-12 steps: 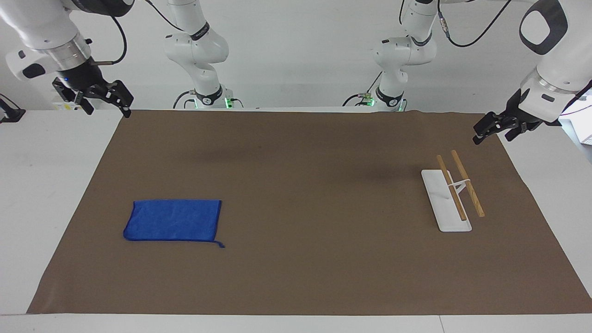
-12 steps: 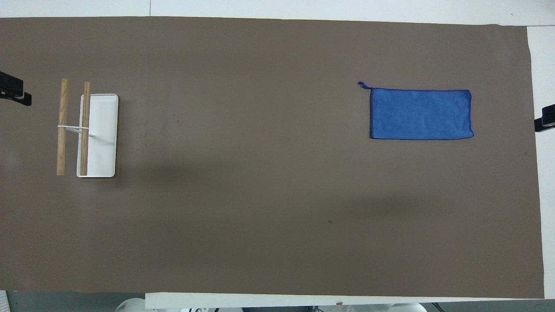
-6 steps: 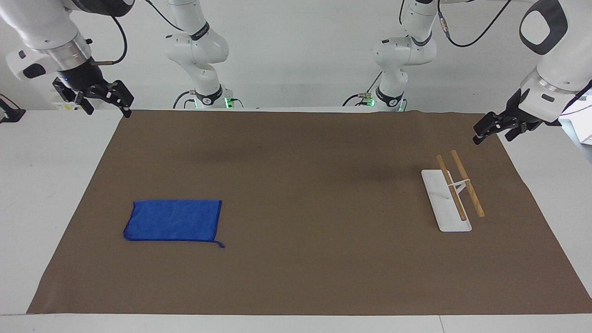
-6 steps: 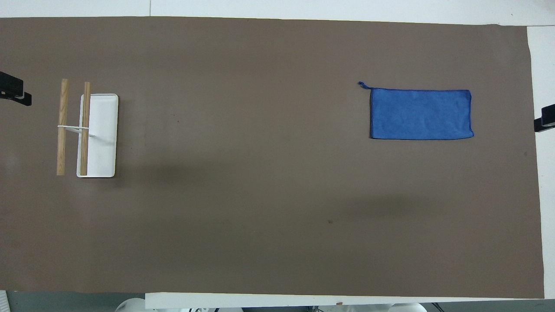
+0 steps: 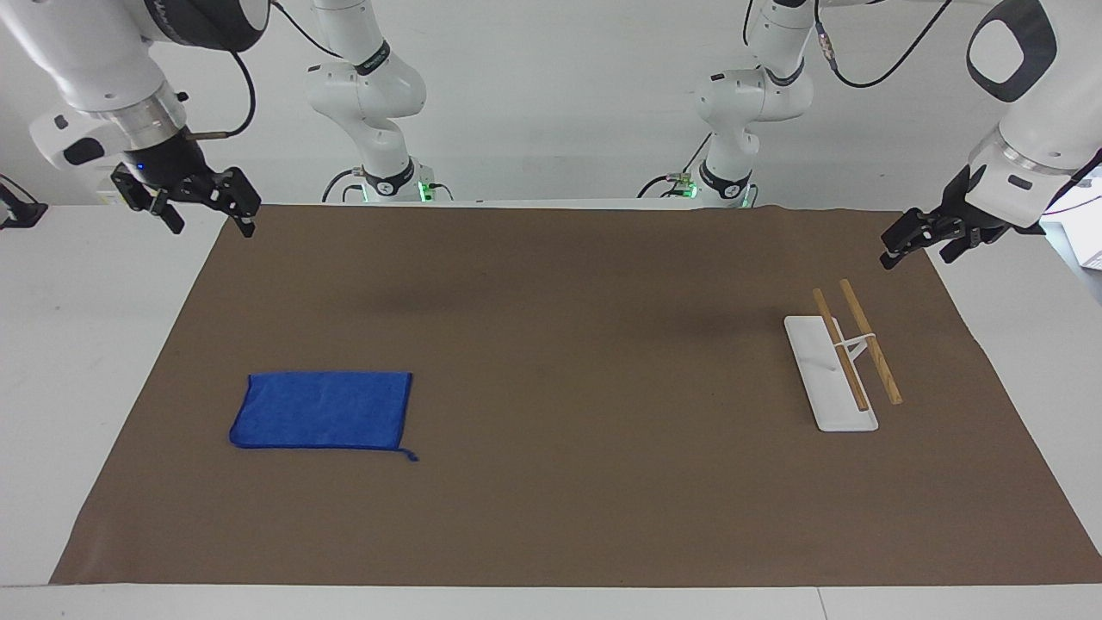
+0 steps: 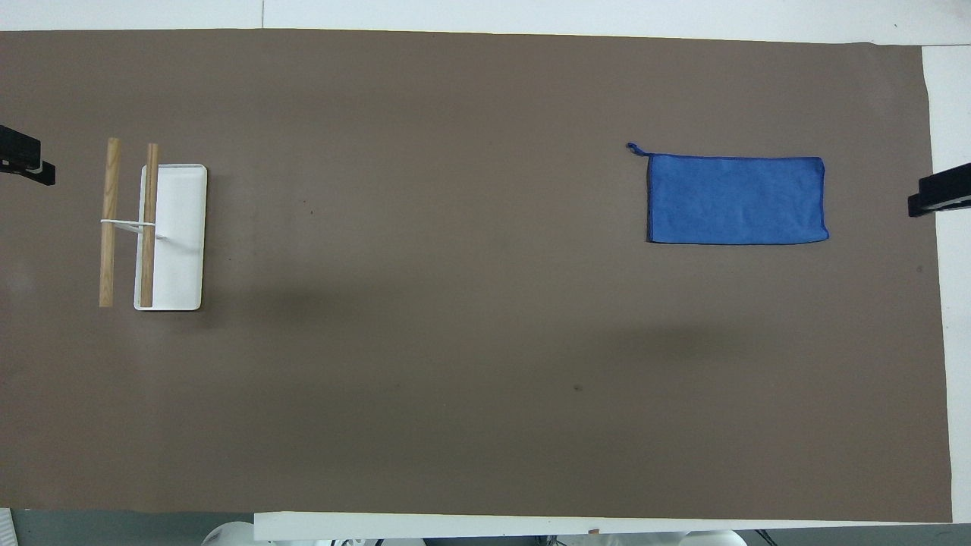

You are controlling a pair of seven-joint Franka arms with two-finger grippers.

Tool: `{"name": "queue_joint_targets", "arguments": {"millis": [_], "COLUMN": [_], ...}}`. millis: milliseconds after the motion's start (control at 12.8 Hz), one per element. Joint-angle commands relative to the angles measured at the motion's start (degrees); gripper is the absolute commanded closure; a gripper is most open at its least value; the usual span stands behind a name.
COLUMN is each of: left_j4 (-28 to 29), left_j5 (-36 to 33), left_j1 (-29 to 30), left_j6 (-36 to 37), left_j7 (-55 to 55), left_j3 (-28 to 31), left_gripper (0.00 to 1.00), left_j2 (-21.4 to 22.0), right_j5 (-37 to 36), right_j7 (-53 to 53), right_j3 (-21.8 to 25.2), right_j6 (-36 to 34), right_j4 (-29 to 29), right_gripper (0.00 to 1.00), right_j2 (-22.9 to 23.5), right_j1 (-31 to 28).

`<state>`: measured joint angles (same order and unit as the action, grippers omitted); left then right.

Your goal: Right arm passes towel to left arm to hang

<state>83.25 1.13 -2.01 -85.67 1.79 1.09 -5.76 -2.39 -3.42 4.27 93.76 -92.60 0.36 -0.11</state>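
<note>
The blue towel (image 5: 323,410) lies flat and folded on the brown mat toward the right arm's end of the table; it also shows in the overhead view (image 6: 736,199). My right gripper (image 5: 211,226), with its blue light on, hangs open and empty in the air over the mat's edge at that end, apart from the towel. Only its fingertip (image 6: 939,194) shows in the overhead view. My left gripper (image 5: 919,256) is open and empty, raised over the mat's edge at the left arm's end; the left arm waits there.
A towel rack (image 5: 848,362) with a white base and two wooden bars stands on the mat (image 5: 585,362) toward the left arm's end, close under the left gripper. It also shows in the overhead view (image 6: 171,235). White table borders the mat.
My right gripper has moved a little toward the mat and the towel and shows further into the overhead view. The left arm, towel and rack have not moved.
</note>
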Motion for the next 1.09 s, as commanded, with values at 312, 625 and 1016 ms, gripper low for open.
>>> {"name": "queue_joint_targets", "arguments": {"millis": [312,625,1016], "left_j4": [1.4,1.4,1.4], "left_j5": [-0.7,-0.7,-0.7], "left_j1": [0.0,0.0,0.0], "left_j6": [0.4,0.4,0.4], "left_j7": [0.0,0.0,0.0], "left_j3": [0.0,0.0,0.0], "left_gripper": [0.0,0.0,0.0], "left_j2": [1.4,1.4,1.3], "right_j5": [0.9,2.6,9.2], "right_j7": [1.8,0.5,-6.6], "right_j3": [-0.2,-0.3,-0.2], "right_j6": [25.0,32.4,35.3], "right_j4": [-8.9,-19.0,-20.9], "right_gripper": [0.0,0.0,0.05], "right_j2": [16.7,16.4,17.4], "right_j1": [2.2,1.2,0.3]}}
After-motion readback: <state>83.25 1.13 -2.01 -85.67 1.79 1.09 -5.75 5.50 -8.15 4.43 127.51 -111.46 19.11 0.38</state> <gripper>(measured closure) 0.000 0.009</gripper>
